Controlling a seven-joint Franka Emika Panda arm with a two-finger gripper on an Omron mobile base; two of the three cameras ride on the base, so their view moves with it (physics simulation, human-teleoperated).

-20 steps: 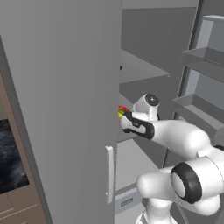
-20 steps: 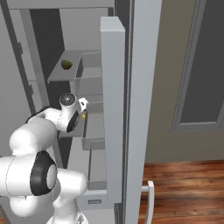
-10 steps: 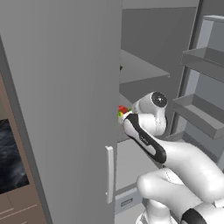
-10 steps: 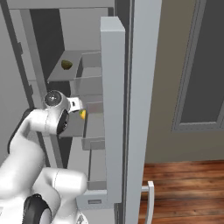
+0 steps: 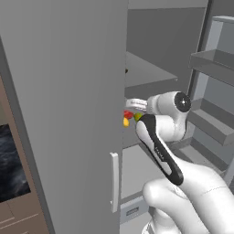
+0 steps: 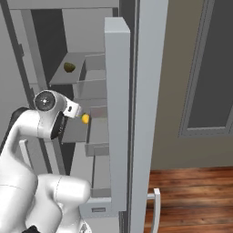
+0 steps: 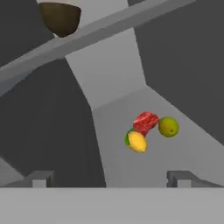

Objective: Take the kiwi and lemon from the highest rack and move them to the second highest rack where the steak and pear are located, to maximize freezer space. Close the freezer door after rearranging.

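Two small dark tips of the white arm's gripper (image 7: 111, 179) wide apart at the bottom of the hand view, with nothing held between them.

Tiny round orange-yellow lemon (image 7: 137, 141) already down on the flat grey second highest rack (image 7: 183, 148), a little right of the middle of the hand view. Touching the small flat bright red steak (image 7: 145, 121), with the little greenish-yellow pear (image 7: 168, 126) just beside that.

Tiny dark olive-brown oval kiwi (image 7: 60, 18) up in the top left corner of the hand view, sitting near the front edge of the flat grey highest rack (image 7: 109, 26). Not yet moved, so likely next.

To do it well:
- Pull back a bit first, then lift, so as not to bump the edge of the upper shelf.
- Keep the tips wide apart until one is on each side of the kiwi.
- Come in level, just above the shelf board.
- Squeeze slowly, since a small round fruit may roll or pop out.
- Stay clear of the tall plain grey freezer door (image 5: 68, 114) on the left of the left base view.
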